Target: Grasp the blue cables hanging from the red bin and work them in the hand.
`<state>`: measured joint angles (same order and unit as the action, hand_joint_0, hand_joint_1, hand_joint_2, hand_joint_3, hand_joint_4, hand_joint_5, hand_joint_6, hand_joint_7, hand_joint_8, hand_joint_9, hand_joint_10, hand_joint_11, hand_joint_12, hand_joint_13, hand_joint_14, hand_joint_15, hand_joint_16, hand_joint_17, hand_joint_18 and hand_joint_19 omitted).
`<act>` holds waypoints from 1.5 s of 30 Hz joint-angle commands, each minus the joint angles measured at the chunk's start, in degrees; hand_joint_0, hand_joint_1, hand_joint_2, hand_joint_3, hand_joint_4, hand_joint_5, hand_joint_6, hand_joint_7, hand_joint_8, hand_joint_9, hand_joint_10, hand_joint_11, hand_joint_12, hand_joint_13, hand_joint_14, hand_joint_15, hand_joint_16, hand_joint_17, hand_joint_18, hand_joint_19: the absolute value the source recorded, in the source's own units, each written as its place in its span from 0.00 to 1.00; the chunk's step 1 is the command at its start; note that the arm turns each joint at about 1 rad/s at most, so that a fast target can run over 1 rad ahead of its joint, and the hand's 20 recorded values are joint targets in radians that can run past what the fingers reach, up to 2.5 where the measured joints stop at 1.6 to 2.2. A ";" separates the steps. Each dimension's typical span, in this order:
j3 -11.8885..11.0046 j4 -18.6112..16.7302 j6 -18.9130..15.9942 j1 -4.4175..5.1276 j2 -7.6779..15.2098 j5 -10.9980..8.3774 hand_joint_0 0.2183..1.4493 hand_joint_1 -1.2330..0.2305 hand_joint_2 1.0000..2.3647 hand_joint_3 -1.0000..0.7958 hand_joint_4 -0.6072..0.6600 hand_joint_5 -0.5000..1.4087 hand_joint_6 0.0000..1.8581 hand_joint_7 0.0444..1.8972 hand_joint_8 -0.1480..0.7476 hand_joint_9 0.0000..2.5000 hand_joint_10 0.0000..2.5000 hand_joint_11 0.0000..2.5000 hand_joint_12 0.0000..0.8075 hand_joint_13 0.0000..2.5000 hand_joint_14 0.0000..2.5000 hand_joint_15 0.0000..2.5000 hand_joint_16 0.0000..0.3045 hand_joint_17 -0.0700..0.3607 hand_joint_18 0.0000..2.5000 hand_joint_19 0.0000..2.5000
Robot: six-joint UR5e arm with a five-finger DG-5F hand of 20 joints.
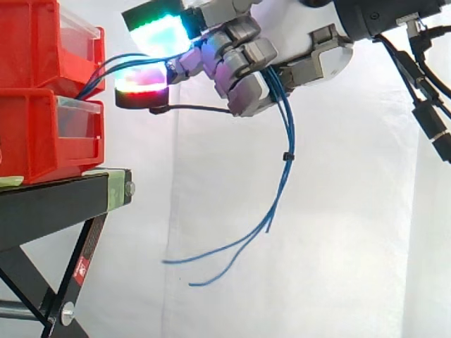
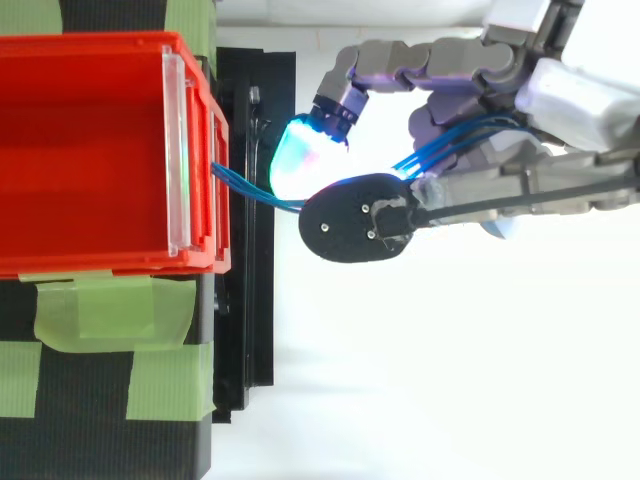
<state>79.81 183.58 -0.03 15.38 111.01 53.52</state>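
- You had the hand's (image 1: 310, 60) fingers (image 1: 239, 77) curled round the cables (image 1: 285, 176).
- They ran from the bin's (image 2: 100, 45) front edge into the fingers, then hung below.

Stand: black surface (image 1: 49, 208) at lower left of side view, legs crossing beneath it; runs down left of centre in top view.
Tape: green tape (image 2: 110, 310) in strips on the surface, lower left of top view; one piece wraps the surface's end in side view.
Bolt: silver bolt (image 1: 130, 188) at that end.
Label: red label (image 1: 81, 267) on the slanted leg.
Curtain: white curtain (image 1: 338, 246), backdrop across centre and right.
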 commanded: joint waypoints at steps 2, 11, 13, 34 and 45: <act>0.00 0.20 -0.06 0.00 0.00 0.97 0.77 0.40 0.04 0.65 0.66 0.42 0.00 0.66 0.74 0.31 1.00 1.00 0.65 0.33 1.00 0.76 0.20 0.47 0.48 0.55; 0.00 0.63 -0.06 0.00 0.00 0.89 0.76 0.40 0.00 0.60 0.67 0.41 0.00 0.65 0.74 0.31 1.00 1.00 0.65 0.33 1.00 0.76 0.20 0.47 0.48 0.55; 0.00 1.07 -0.06 0.00 0.00 0.97 0.77 0.40 0.01 0.65 0.67 0.42 0.00 0.66 0.74 0.31 1.00 1.00 0.65 0.33 1.00 0.76 0.20 0.47 0.48 0.55; 0.00 2.30 0.64 -0.26 0.00 2.29 0.63 0.37 0.10 0.64 0.70 0.40 0.13 0.62 0.74 0.31 1.00 1.00 0.65 0.33 1.00 0.76 0.20 0.47 0.48 0.55; 0.00 2.39 0.91 -0.62 0.00 2.20 0.56 0.38 0.01 0.32 0.67 0.40 0.05 0.67 0.74 0.31 1.00 1.00 0.65 0.33 1.00 0.76 0.20 0.47 0.48 0.55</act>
<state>79.81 185.89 0.66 14.92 111.00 55.78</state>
